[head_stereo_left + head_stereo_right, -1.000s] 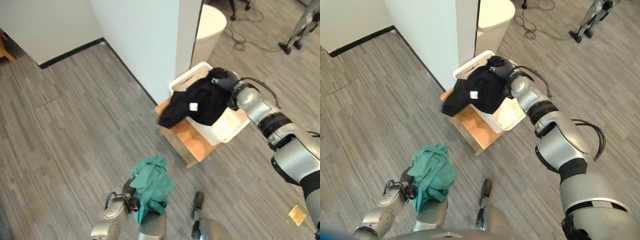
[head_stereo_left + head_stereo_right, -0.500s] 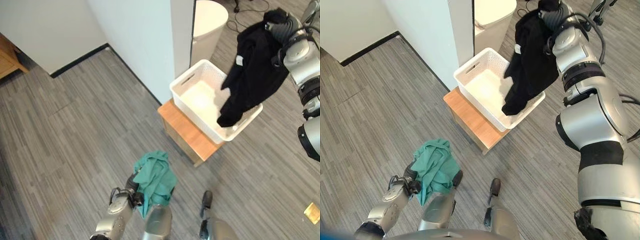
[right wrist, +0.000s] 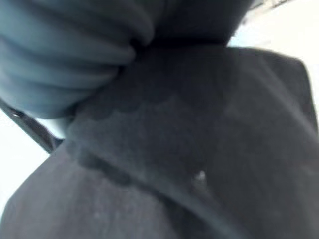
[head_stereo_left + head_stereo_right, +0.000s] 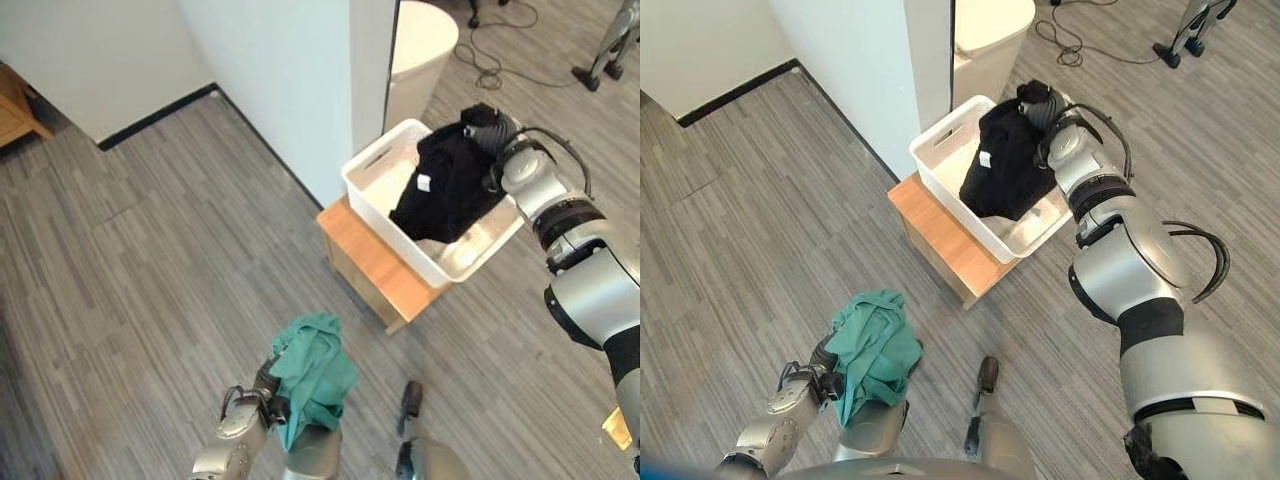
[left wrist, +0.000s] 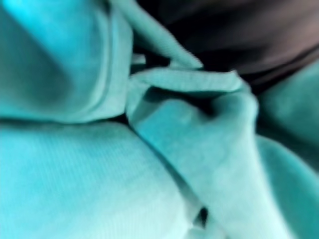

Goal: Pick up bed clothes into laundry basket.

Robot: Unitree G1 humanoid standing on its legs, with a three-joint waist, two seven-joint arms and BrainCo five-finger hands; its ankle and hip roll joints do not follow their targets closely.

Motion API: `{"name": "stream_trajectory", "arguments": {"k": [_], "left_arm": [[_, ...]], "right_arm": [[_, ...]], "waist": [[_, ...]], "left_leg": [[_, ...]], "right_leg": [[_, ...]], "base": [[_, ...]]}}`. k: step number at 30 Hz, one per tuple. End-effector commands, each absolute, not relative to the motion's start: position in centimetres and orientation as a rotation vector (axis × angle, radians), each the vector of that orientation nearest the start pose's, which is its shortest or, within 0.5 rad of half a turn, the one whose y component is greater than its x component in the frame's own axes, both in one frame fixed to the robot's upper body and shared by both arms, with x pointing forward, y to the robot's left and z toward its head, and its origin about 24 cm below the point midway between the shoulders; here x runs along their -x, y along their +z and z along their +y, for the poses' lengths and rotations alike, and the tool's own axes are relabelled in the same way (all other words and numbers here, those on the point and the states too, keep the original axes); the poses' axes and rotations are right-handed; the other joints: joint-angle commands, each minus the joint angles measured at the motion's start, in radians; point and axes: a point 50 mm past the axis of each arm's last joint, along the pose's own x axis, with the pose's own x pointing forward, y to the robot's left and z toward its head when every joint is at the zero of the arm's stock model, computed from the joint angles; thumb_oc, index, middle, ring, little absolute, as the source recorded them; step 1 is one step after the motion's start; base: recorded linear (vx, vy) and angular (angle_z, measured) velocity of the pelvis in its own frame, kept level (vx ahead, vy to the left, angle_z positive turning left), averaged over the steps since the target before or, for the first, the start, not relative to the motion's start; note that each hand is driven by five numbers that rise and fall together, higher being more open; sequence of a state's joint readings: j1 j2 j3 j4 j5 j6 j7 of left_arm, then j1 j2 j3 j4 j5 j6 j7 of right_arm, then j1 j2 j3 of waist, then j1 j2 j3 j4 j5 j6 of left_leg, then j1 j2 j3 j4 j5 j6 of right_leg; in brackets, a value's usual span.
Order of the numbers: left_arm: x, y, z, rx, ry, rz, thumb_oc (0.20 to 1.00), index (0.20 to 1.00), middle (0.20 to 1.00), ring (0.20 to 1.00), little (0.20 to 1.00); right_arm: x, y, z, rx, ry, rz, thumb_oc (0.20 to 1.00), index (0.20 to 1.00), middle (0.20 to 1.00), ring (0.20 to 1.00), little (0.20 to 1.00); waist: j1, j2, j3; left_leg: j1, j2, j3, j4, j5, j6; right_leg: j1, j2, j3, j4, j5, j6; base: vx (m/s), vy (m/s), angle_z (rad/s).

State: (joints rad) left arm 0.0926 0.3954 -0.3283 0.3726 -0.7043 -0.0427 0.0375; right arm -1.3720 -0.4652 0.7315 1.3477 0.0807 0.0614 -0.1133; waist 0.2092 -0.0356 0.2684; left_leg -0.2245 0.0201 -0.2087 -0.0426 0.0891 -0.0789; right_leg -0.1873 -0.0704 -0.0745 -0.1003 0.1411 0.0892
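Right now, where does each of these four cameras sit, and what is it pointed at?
Left eye view: on the head, looking down at the basket, black garment, green cloth; both arms show.
Right eye view: beside it, same scene; right hand at the black garment.
Left wrist view: on the left wrist, pressed against the green cloth.
Right wrist view: on the right wrist, against the black garment; dark ribbed cover shows.
Shared: both eye views show the left hand with the green cloth.

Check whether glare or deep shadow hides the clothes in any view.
Left eye view: even light, no glare on the white basket; the black garment reads as one dark mass, its white tag plain. Left wrist view: green cloth, dark shadow between its folds. Right wrist view: the garment dim, bright basket behind.
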Motion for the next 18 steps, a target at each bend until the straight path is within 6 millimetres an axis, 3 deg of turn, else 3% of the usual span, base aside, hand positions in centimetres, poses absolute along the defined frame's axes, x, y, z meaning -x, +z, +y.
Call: {"name": "stream_trajectory", "arguments": {"k": [1,11,16,18], "left_arm": [[-21.5,-4.1,19.3,0.248,-0.04,0.407,0.2,0.2,0.2,0.2,0.2],[-22.1,-3.7,19.2,0.252,-0.047,0.39,0.2,0.2,0.2,0.2,0.2],[-22.4,-3.2,20.1,0.251,-0.02,0.361,0.2,0.2,0.2,0.2,0.2],[-22.4,-3.1,20.2,0.249,-0.02,0.355,0.2,0.2,0.2,0.2,0.2]], "right_arm": [[-42.7,28.8,-21.1,1.032,-0.258,-0.076,1.0,1.0,1.0,1.0,1.0],[-42.6,30.5,-20.8,0.997,-0.242,-0.123,1.0,1.0,1.0,1.0,1.0],[-42.4,32.0,-18.0,0.954,-0.085,-0.236,1.0,1.0,1.0,1.0,1.0],[-42.3,32.2,-17.7,0.959,-0.07,-0.249,1.0,1.0,1.0,1.0,1.0]], "waist": [[0.004,-0.01,0.031],[0.006,-0.018,0.023],[-0.012,-0.04,0.017],[-0.017,-0.042,0.018]], "left_leg": [[0.066,-0.022,0.011,-0.023,-0.029,0.053],[0.069,-0.019,0.009,-0.021,-0.034,0.052],[0.084,-0.016,0.021,-0.028,-0.037,0.051],[0.087,-0.015,0.024,-0.029,-0.038,0.05]], "right_leg": [[0.017,-0.014,-0.003,0.018,-0.055,0.033],[0.021,-0.018,-0.008,0.018,-0.059,0.035],[0.028,-0.016,0.001,0.019,-0.06,0.035],[0.03,-0.016,0.003,0.019,-0.06,0.036]], "base": [[0.0,0.0,0.0],[0.0,0.0,0.0],[0.0,0.001,-0.01],[-0.01,0.009,-0.06]]}}
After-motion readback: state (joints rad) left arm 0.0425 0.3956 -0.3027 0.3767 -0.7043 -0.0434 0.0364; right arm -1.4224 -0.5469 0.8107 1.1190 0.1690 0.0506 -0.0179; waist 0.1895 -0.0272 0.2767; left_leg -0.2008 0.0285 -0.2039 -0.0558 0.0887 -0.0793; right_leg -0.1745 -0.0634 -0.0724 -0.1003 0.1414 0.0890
